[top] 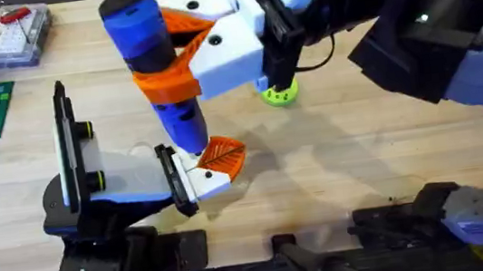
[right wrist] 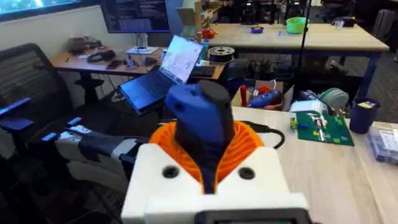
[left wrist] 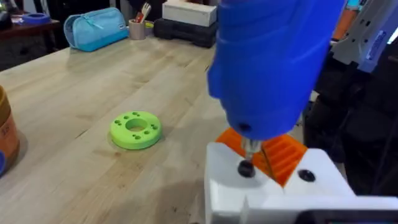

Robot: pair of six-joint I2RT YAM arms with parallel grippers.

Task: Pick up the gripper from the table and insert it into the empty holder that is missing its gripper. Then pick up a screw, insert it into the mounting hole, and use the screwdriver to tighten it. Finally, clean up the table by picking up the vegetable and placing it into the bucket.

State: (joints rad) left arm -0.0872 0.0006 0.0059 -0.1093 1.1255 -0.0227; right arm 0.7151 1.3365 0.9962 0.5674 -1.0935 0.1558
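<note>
The right gripper clamps the screwdriver upright over the holder, near the table's front edge, left of centre. Its tip meets a screw beside the seated orange gripper. The left gripper is shut.

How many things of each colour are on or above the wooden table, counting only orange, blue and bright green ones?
Orange: 2, the gripper seated in the holder, and the clamp around the screwdriver.
Blue: 2, the screwdriver and the light-blue pouch.
Bright green: 1, the ring.
Total: 5.
</note>
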